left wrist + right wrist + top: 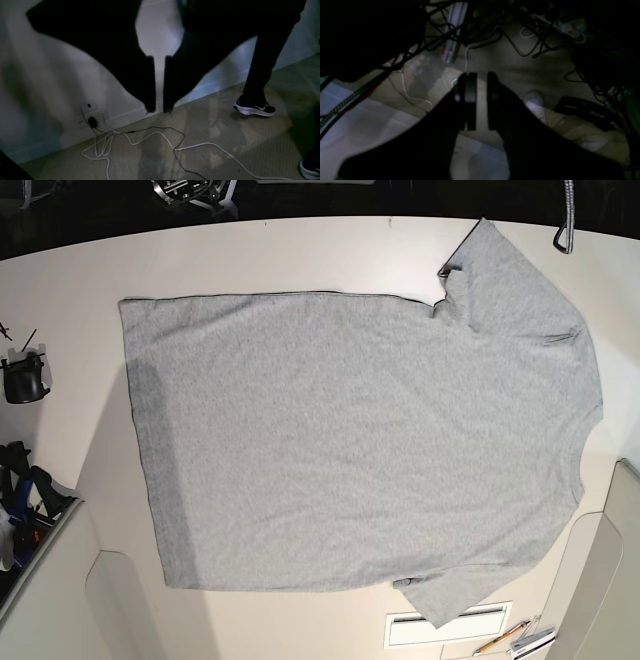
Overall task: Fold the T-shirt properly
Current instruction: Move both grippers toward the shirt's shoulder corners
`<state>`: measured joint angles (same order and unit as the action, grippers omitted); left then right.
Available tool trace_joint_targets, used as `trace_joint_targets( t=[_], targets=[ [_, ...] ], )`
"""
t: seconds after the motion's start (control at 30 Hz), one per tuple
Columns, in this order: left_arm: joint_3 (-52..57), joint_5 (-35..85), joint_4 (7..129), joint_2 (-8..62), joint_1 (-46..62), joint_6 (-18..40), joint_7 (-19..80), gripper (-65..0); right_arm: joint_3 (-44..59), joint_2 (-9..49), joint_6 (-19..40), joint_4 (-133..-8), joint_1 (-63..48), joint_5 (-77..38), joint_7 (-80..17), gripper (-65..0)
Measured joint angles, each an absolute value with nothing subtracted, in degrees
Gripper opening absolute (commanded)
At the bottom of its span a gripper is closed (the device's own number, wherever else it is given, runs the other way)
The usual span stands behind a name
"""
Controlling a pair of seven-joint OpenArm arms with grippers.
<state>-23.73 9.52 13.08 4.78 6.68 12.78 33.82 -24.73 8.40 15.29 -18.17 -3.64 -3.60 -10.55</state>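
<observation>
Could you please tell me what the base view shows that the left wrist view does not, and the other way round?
Only the base view shows the T-shirt, spread flat and unfolded on the white table, its hem at that view's left and its sleeves at the right.

Only the left wrist view shows the left hand, its fingers nearly together with a narrow gap and nothing between them, above a carpeted floor with loose cables, a wall socket and a person's leg in a black-and-white shoe.

Nothing recognisable is shared between the two views.
</observation>
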Motion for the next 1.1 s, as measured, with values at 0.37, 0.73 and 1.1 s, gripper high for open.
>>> trace_joint_targets(
  t=[0.37,0.73,1.1],
  targets=[
    [-23.77,13.02,13.15,7.11,6.7,27.16,36.16,-59.5,-24.73,8.43,15.42,-19.81,-3.66,-3.6,-11.0,-58.7],
    [-23.79,16.23,18.26,11.77,12.14,29.91,37.28,-59.5,-24.75,14.02,22.5,-25.47,-8.38,-3.46,-15.22,-58.6],
    [-14.61,23.66,38.26,17.52,23.29,30.17,47.0,-59.5,-24.82,23.05,24.32,-47.33,-22.55,-7.88,-15.64,-58.6]
  ],
)
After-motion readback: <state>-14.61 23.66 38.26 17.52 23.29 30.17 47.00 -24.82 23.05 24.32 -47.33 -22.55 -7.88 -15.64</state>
